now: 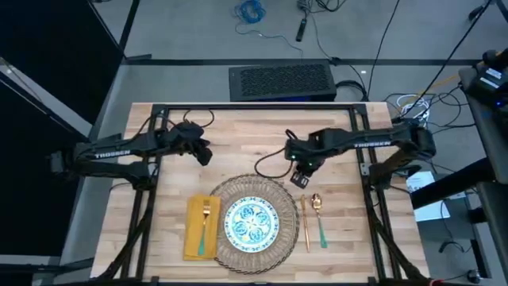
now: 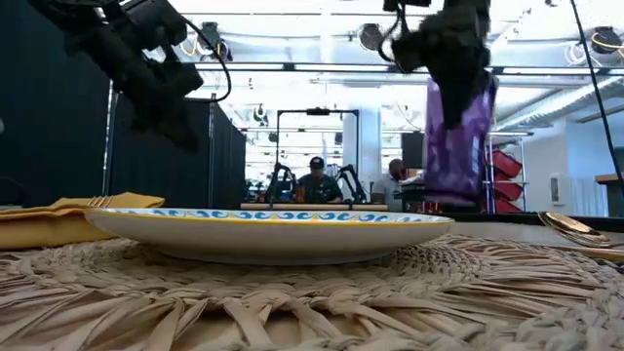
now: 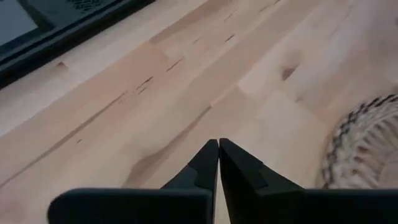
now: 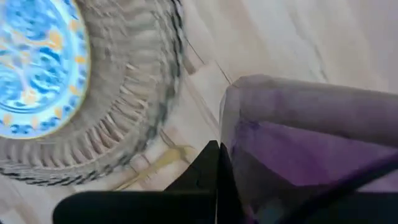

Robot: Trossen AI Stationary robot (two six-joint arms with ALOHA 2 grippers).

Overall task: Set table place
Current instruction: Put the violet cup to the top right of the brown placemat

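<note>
Purple cup (image 2: pixel 458 136) hangs upright, clamped in the right gripper (image 1: pixel 299 176), off the table, just beyond the wicker mat (image 1: pixel 284 193), above the spoon (image 1: pixel 317 214); we judge straight down. Left gripper (image 1: pixel 205 153), fingers together, waits farther away.

A robotics lab: exposed ceiling ducts and strip lights (image 2: pixel 292 44), loose floor cables (image 1: pixel 251 11), and seated people (image 2: pixel 316 181) at other robot rigs.

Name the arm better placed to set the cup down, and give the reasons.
Right. Its pincer already holds the purple cup above the table, near the spoon. The left pincer is shut, empty, and farther away.
</note>
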